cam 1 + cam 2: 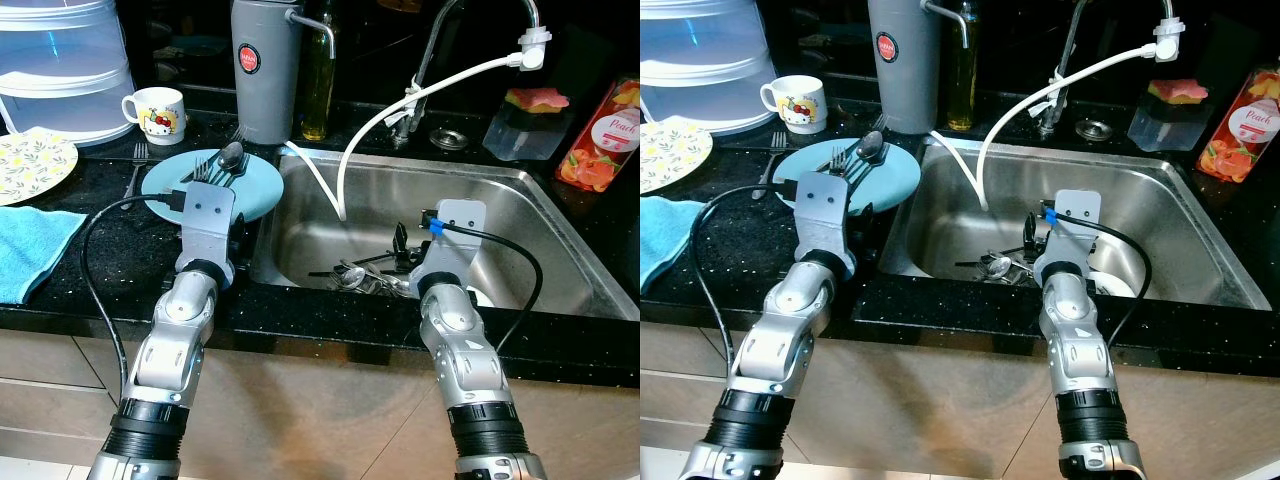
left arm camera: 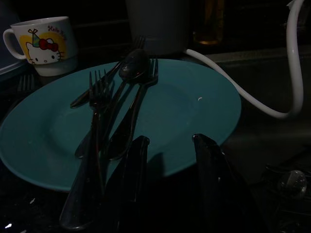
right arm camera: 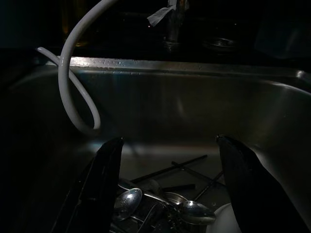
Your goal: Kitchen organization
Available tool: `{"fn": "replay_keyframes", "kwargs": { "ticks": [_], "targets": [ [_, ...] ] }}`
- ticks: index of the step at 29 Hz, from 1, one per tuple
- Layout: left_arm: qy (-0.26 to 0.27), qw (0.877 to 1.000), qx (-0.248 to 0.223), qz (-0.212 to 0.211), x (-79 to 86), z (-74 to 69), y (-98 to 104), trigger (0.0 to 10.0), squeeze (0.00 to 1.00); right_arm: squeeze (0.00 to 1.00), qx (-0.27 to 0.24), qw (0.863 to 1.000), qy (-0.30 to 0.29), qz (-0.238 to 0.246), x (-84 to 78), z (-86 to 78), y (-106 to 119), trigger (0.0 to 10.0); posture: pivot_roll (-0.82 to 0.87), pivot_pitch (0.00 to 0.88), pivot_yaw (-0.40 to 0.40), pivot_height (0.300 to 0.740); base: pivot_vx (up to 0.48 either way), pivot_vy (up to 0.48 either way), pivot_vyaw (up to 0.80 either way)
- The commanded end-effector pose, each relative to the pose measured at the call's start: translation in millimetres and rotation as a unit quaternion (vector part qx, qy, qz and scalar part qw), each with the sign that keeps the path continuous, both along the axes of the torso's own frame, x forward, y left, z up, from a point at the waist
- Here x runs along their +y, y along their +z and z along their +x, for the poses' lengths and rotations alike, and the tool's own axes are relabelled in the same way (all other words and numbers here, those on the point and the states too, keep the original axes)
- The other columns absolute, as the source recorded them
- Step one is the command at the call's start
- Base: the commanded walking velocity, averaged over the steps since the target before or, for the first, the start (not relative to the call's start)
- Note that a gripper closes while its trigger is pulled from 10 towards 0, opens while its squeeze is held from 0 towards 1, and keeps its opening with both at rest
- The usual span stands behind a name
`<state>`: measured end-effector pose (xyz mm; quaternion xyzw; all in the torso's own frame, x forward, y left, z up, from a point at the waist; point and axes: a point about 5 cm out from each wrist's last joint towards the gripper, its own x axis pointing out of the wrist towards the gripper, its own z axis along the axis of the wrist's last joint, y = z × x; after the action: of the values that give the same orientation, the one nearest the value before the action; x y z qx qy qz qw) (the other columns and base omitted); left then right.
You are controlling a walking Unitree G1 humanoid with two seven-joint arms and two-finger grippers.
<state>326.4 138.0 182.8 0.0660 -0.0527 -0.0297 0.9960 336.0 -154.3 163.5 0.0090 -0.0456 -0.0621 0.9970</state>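
A teal plate (image 1: 262,190) lies on the black counter just left of the sink and carries three forks and a spoon (image 2: 121,102). My left gripper (image 2: 171,141) hovers over the plate's near edge, open, nothing between its fingers. In the steel sink (image 1: 400,160) lies a heap of spoons and chopsticks (image 1: 365,278) beside a white dish (image 1: 480,297). My right gripper (image 3: 170,141) hangs inside the sink just above that heap (image 3: 146,199), open and empty.
A white hose (image 1: 345,160) loops from the faucet (image 1: 440,40) into the sink. Behind the plate stand a cartoon mug (image 1: 155,113), grey jug (image 1: 264,70) and oil bottle (image 1: 317,80). A blue towel (image 1: 30,245) and patterned plate (image 1: 30,160) lie at the left.
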Motion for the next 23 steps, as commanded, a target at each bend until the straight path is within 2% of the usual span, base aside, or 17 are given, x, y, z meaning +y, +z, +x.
{"fn": "replay_keyframes", "kwargs": {
  "ticks": [1, 23],
  "targets": [
    [-0.002, 1.000, -0.003, -0.001, -3.2, 0.0, 1.1, 10.0, 0.00, 0.00, 0.009, 1.000, -0.002, 0.002, -2.2, 0.4, -2.5, 10.0, 0.22, 0.000, -0.074, 0.740, 0.000, 0.000, 0.00],
    [-0.003, 1.000, -0.003, -0.001, -4.6, -0.1, 1.5, 10.0, 0.00, 0.00, 0.007, 1.000, -0.003, 0.004, -2.3, 2.1, 0.1, 10.0, 0.22, 0.000, -0.079, 0.740, 0.000, 0.000, 0.00]
  ]
}}
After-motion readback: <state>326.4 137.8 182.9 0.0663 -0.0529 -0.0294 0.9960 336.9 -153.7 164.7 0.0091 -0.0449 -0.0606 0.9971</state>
